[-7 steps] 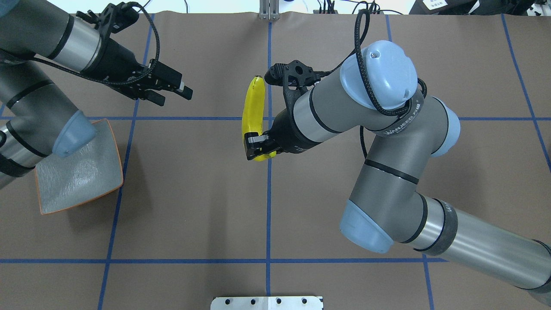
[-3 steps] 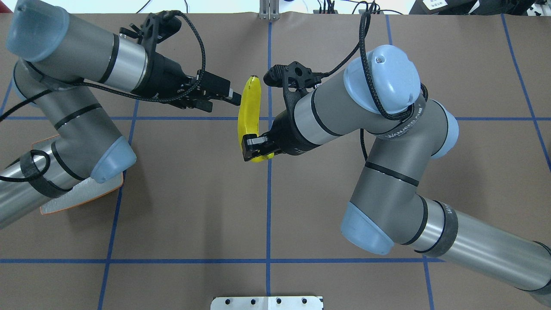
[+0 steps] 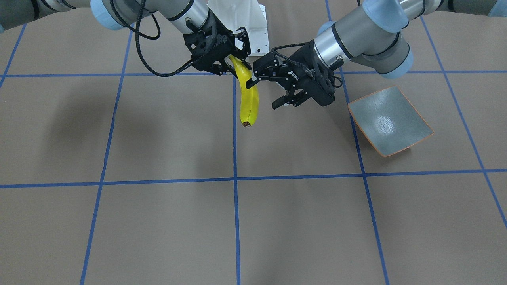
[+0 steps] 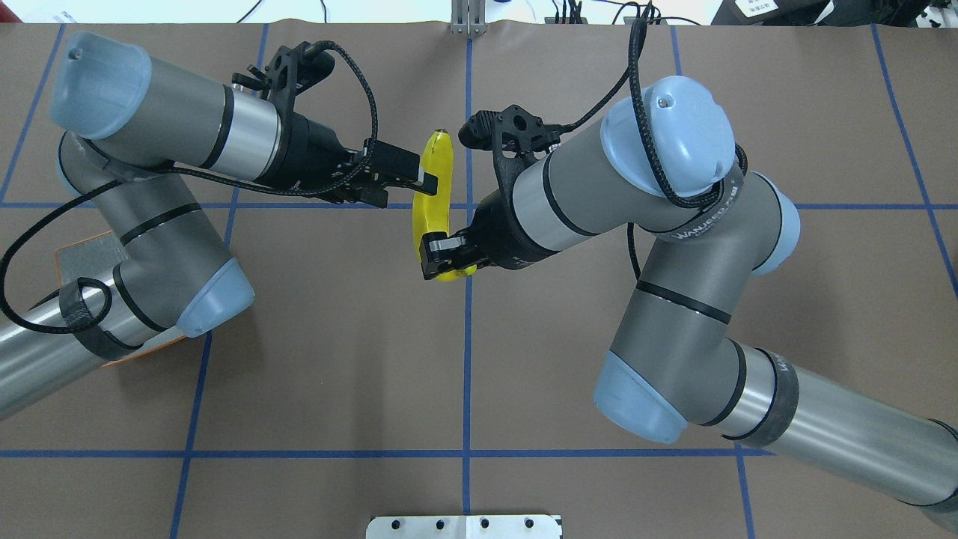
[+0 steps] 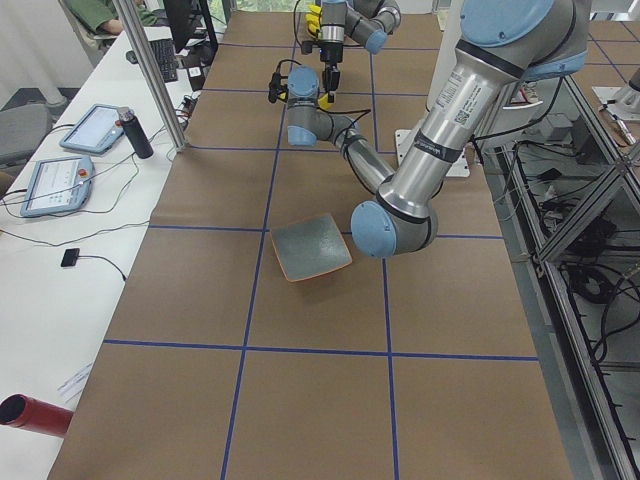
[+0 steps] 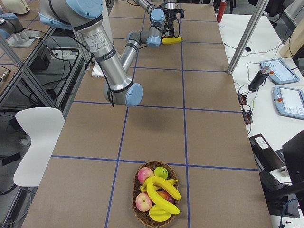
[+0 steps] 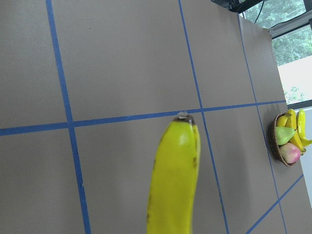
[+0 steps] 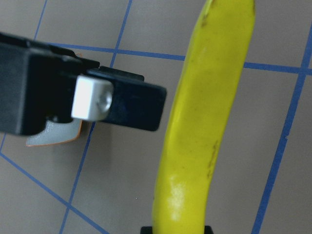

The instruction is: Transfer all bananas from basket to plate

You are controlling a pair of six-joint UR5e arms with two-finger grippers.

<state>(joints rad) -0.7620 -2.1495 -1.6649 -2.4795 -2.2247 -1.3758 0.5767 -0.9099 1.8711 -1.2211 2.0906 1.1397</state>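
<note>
The right gripper [image 4: 443, 260] is clamped on the near end of a bright yellow banana [image 4: 432, 209] and holds it above the brown table [image 3: 158, 217], close to the centre blue tape line [image 4: 467, 359]. In the overhead view the fruit runs from the gripper away from the robot, and its dark tip points toward the far edge of the table. In the front-facing view that tip hangs lower than the gripped end. The left gripper [image 3: 262, 94] reaches in from the side at about the middle of the banana's length, with its jaws spread wide. One fingertip [image 8: 92, 100], which carries a white pad, lies just beside the banana's flank, and the other finger stands well off from the fruit. The pictures do not settle whether the nearer finger touches the peel. The grey-green plate [image 3: 390, 120] with its orange-brown rim sits on the table on the robot's left, well apart from the banana, and nothing lies in it. In the overhead view the left arm hides most of it. The woven basket [image 6: 142, 216] stands near the table's right end. It holds more bananas [image 6: 164, 192] lying on top of some apples [image 6: 145, 175] and a green fruit [image 6: 161, 172].
</note>
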